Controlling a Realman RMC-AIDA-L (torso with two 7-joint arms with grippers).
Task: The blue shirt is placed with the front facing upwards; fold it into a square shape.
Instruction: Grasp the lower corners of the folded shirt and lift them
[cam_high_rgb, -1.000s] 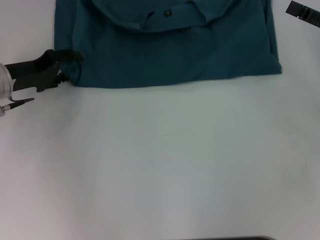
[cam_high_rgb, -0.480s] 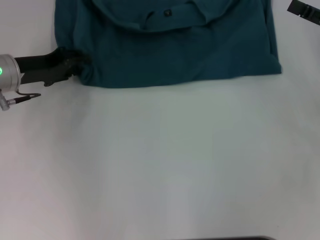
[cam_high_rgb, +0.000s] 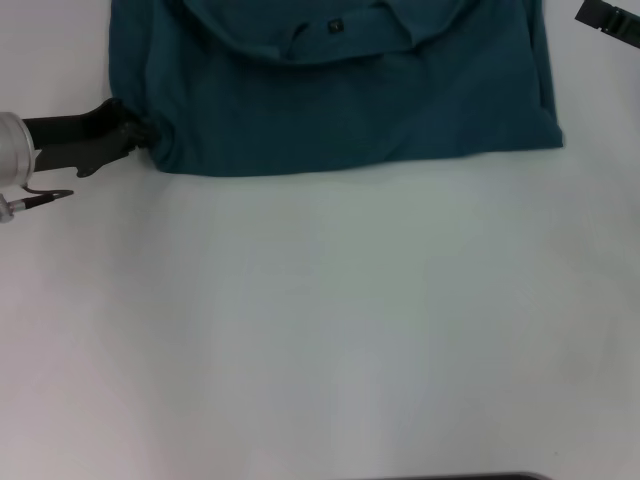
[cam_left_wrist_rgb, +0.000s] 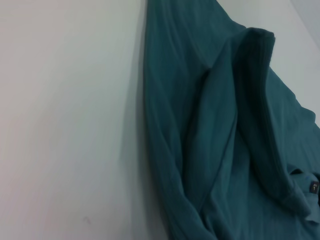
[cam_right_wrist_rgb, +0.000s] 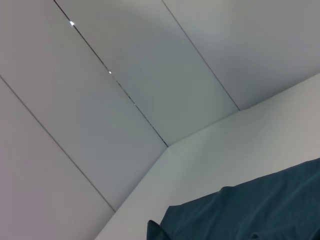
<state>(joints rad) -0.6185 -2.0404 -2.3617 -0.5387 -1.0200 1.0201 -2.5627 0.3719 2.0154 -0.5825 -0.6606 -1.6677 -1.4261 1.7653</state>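
Observation:
The blue shirt (cam_high_rgb: 350, 100) lies folded across the far side of the white table, its collar and small black neck tag (cam_high_rgb: 335, 27) facing up. My left gripper (cam_high_rgb: 148, 135) reaches in from the left and is closing on the shirt's near-left corner, where the cloth bunches around the fingertips. In the left wrist view the shirt (cam_left_wrist_rgb: 215, 140) shows long folds and a hemmed edge on the table. Only a black piece of my right gripper (cam_high_rgb: 606, 22) shows, at the far right beyond the shirt's right edge. An edge of the shirt (cam_right_wrist_rgb: 250, 215) appears in the right wrist view.
The white table (cam_high_rgb: 330, 330) spreads wide in front of the shirt toward me. A dark strip (cam_high_rgb: 450, 477) runs along the near edge. The right wrist view mostly shows grey wall panels (cam_right_wrist_rgb: 125, 100).
My left gripper went right with the shirt's corner, pushing it inward, then came back a little to the left. The rest of the shirt and the right arm stayed put.

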